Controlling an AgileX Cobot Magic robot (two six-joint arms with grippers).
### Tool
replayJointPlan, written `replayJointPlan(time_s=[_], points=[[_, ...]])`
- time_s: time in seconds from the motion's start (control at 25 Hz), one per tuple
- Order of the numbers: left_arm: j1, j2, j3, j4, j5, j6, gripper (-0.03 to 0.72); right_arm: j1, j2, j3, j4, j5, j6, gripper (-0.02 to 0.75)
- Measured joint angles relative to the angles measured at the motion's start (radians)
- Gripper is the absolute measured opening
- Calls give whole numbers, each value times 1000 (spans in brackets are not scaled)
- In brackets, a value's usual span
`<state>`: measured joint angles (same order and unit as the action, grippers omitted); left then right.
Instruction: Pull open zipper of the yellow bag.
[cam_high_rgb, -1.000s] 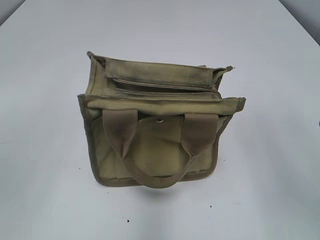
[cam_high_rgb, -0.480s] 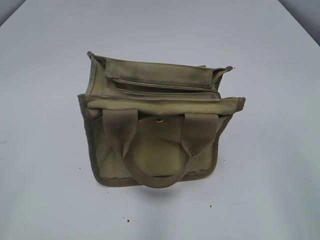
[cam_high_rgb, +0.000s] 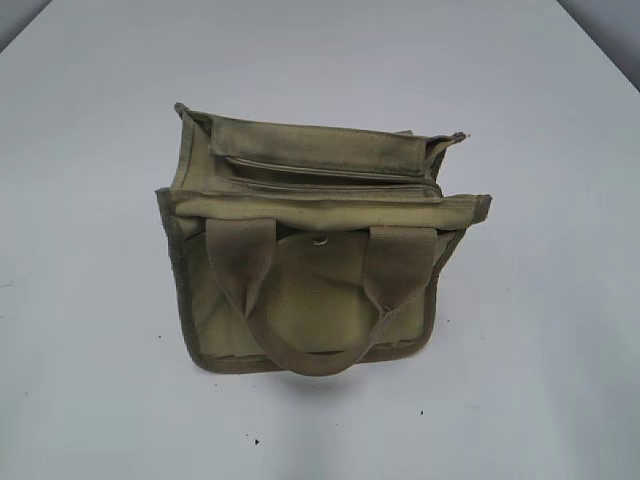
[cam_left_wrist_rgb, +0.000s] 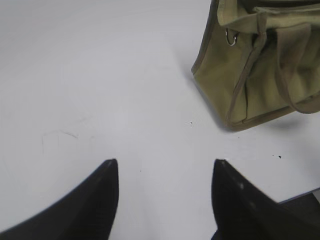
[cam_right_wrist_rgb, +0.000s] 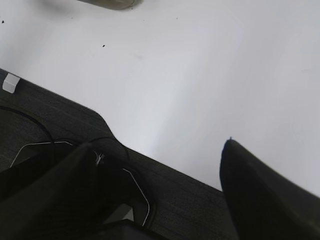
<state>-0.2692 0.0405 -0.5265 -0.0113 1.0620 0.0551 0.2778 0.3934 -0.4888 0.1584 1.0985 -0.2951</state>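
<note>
The yellow bag (cam_high_rgb: 310, 270), a boxy olive-khaki canvas tote, stands upright mid-table with one webbing handle (cam_high_rgb: 300, 355) drooping over its front. The zipper (cam_high_rgb: 330, 178) runs straight across the bag's top and looks closed; its pull tab is too small to make out. Neither gripper appears in the exterior view. My left gripper (cam_left_wrist_rgb: 165, 162) is open over bare table, and the yellow bag's (cam_left_wrist_rgb: 260, 65) corner lies ahead of it to the right. My right gripper (cam_right_wrist_rgb: 160, 145) is open and empty near the table's front edge, with a sliver of the yellow bag (cam_right_wrist_rgb: 112, 3) far ahead.
A round metal snap (cam_high_rgb: 319, 239) sits on the bag's front and a small metal ring (cam_left_wrist_rgb: 230, 39) hangs at its side. The white table (cam_high_rgb: 90, 300) surrounds the bag. A dark base with cables (cam_right_wrist_rgb: 60, 130) lies below the table edge in the right wrist view.
</note>
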Motion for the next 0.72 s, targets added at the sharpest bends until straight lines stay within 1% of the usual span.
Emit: replayJointPlan(time_s=[0.72], points=[[0,0,6,1,0,0,454,0,0,1,0,-2,-8,584]])
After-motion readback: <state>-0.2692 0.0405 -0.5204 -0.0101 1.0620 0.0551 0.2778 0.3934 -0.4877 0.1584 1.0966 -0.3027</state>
